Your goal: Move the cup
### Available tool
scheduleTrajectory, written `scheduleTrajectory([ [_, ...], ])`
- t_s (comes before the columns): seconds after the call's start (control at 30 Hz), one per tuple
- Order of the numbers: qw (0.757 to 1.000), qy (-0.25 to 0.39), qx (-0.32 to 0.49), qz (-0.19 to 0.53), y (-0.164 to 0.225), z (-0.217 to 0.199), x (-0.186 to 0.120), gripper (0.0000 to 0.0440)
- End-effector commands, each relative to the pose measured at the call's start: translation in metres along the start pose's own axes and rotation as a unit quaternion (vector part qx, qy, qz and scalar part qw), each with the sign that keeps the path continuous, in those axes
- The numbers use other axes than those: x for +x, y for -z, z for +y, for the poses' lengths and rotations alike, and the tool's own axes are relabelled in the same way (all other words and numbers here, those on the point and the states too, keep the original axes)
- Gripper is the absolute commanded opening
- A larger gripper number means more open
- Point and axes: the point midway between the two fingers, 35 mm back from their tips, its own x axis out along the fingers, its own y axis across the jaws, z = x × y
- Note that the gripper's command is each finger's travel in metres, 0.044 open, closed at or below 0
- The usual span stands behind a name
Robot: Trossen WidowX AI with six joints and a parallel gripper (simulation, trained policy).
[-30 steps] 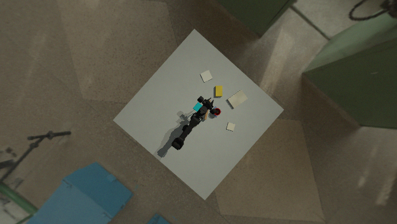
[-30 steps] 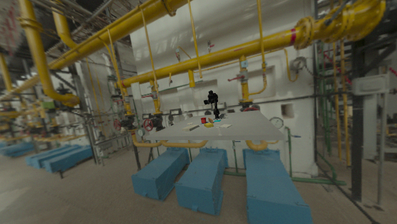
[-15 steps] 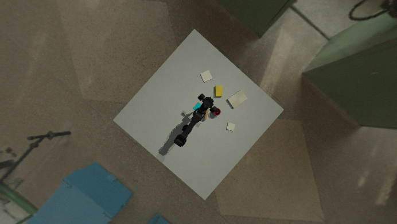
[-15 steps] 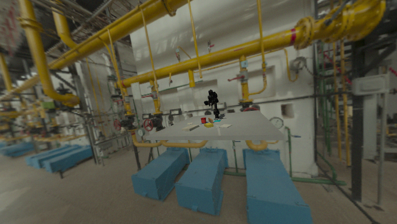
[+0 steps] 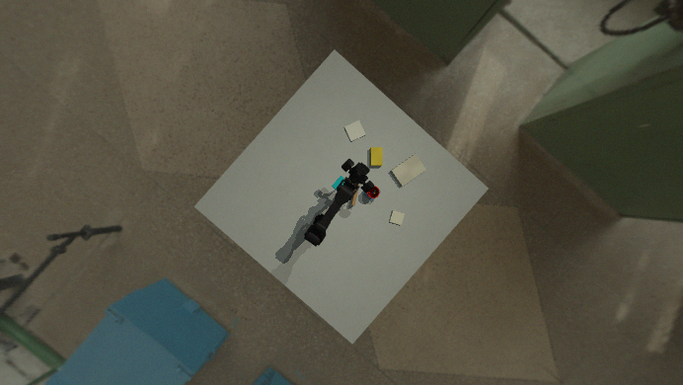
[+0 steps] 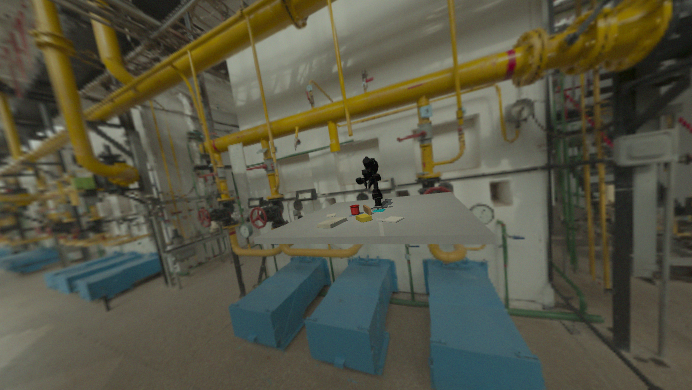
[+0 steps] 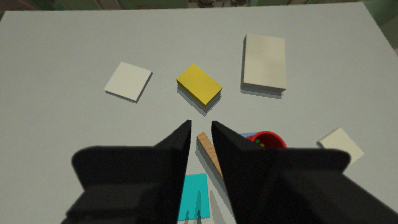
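Yellow pipework (image 6: 385, 102) is running along a pale wall behind the flat grey tabletop (image 5: 341, 291) (image 6: 425, 231) (image 7: 50, 50), with blue metal casings (image 5: 163, 321) (image 6: 350, 320) standing on the brownish floor. Above the tabletop, the black parallel-jaw gripper (image 5: 362, 174) (image 6: 369, 179) (image 7: 201, 124) is hovering with its fingers slightly apart and nothing between them. The round red cup (image 5: 371, 192) (image 6: 355, 210) (image 7: 274, 142) is standing upright by a blue patch, probably its starting pad, with small coloured marbles (image 7: 258, 142) showing inside.

Coming down at this narrow opening, the fingers could be striking the rim and tipping the cup, spilling the marbles. The thin wooden bar (image 5: 354, 198) (image 6: 367, 209) (image 7: 209, 150) is lying between the cup and the square cyan pad (image 5: 338, 183) (image 6: 378, 210) (image 7: 201, 182), likely the target; a low carry could be catching it. Farther out, the yellow rectangular block (image 5: 376, 156) (image 6: 364, 218) (image 7: 199, 85) and thick cream slab (image 5: 408, 171) (image 6: 332, 222) (image 7: 265, 62) are resting on the grey surface, posing less risk unless the arm is swinging wide.

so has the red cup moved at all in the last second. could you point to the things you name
No, the red cup (image 5: 377, 193) (image 6: 355, 210) (image 7: 272, 140) shows no visible shift; in the top view it keeps the same spacing from the yellow block (image 5: 376, 156) (image 6: 364, 218) (image 7: 199, 85).
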Motion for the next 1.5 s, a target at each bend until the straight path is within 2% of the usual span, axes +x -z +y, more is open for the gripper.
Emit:
scheduleTrajectory([
  [0.0, 1.0, 0.009, -0.002, 0.027, 0.003, -0.002, 0.004, 0.0107],
  [0.6, 0.985, 0.042, -0.034, 0.163, 0.021, -0.021, 0.019, 0.0128],
  [1.07, 0.961, 0.057, -0.068, 0.261, 0.037, -0.047, 0.03, 0.0117],
  [1.47, 0.941, 0.062, -0.093, 0.32, 0.053, -0.076, 0.043, 0.0128],
])
